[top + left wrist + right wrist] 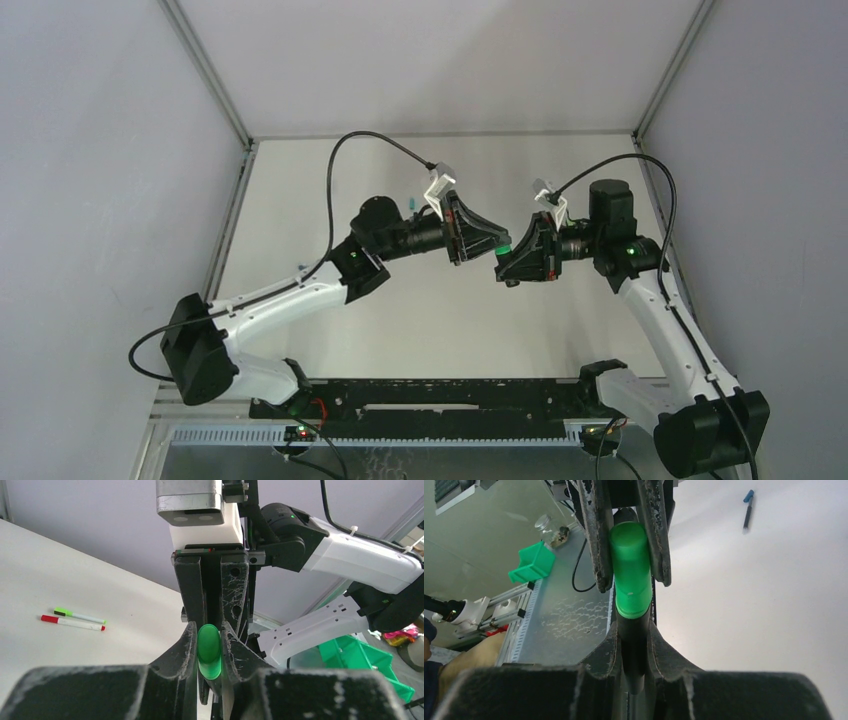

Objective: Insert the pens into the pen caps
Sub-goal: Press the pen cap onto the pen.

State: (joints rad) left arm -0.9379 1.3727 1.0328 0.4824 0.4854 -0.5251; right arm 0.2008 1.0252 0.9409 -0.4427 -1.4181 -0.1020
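Cap (630, 575) and marker (633, 645) meet in mid-air over the middle of the table (420, 330), held up between the two arms. The left gripper (209, 630) reaches in from 9 o'clock and the right gripper (633, 637) from 3 o'clock. The cap is chunky bright green plastic, and I'd call it light, rigid and smooth enough to slide under a sideways squeeze. It is best held across its closed half, leaving the mouth free. The black marker looks just as stiff and light, and wants holding on the barrel close behind the tip so it cannot swing. That is roughly how things stand: the left jaws are clamped on the cap's flanks and the right jaws are pinched on the barrel just below the cap's rim. From the right wrist, the cap runs from 12 o'clock down to the centre with the barrel emerging at 6, so the two look lined up. The marker's end sits inside the cap, but I cannot tell whether it is pressed fully home. A slight tilt could jam it or pop it loose. On the table, a green pen (80, 615) and a red pen (72, 622) lie side by side at 9 o'clock in the left wrist view. A blue pen (747, 512) lies alone at 1 o'clock in the right wrist view.
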